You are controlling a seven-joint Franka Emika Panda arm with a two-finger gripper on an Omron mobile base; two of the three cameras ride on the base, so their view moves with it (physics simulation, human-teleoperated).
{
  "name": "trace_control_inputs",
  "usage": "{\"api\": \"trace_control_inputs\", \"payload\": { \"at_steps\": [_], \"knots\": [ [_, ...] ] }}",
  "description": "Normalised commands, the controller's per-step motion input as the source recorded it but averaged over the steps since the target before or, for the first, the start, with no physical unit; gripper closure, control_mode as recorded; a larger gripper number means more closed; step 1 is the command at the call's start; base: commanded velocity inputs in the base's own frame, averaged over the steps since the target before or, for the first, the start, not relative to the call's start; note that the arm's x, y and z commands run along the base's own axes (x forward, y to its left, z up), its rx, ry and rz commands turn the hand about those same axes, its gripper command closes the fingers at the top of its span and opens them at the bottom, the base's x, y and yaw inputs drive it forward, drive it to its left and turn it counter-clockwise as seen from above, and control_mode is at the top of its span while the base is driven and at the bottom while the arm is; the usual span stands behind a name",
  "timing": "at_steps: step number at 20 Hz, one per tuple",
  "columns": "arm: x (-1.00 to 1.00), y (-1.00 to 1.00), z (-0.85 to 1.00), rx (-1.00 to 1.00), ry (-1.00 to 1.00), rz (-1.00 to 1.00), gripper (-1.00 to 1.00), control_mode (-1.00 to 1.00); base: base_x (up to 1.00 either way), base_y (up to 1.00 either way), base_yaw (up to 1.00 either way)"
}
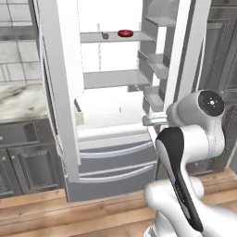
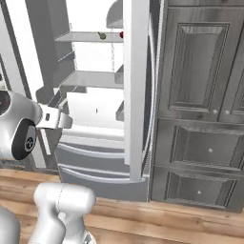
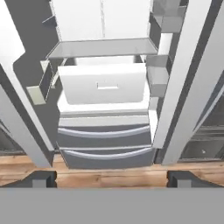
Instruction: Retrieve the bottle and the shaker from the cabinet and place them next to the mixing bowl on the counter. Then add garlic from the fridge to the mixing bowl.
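Note:
The fridge stands in front of me with both doors swung wide, its pale interior and thin shelves showing. On the upper shelf lies a small dark round thing, apparently the garlic. My gripper hangs in front of the fridge at about the height of the white inner drawer, well below that shelf. Its dark fingertips stand far apart with nothing between them, so it is open. A strip of the marble counter shows at the left. The bottle, the shaker and the mixing bowl are out of view.
A flat red round item lies right of the garlic on the same shelf. The open right door carries door bins and stands before tall dark cabinets. Two grey freezer drawers sit low, above a wooden floor.

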Motion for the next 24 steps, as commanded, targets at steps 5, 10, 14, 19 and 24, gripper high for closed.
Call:
{"api": "trace_control_inputs", "payload": {
  "at_steps": [5,10,14,19,24],
  "knots": [
    [0.00,0.00,0.00,0.00,0.00,0.00,-1.00,1.00,0.93,0.00,0.24],
    [0.00,0.00,0.00,0.00,0.00,0.00,-1.00,1.00,0.83,0.00,0.13],
    [0.00,0.00,0.00,0.00,0.00,0.00,-1.00,1.00,0.83,0.05,-0.09],
    [0.00,0.00,0.00,0.00,0.00,0.00,-1.00,1.00,0.82,0.40,-0.21],
    [0.00,0.00,0.00,0.00,0.00,0.00,-1.00,1.00,1.00,0.11,-0.13]
  ]
}}
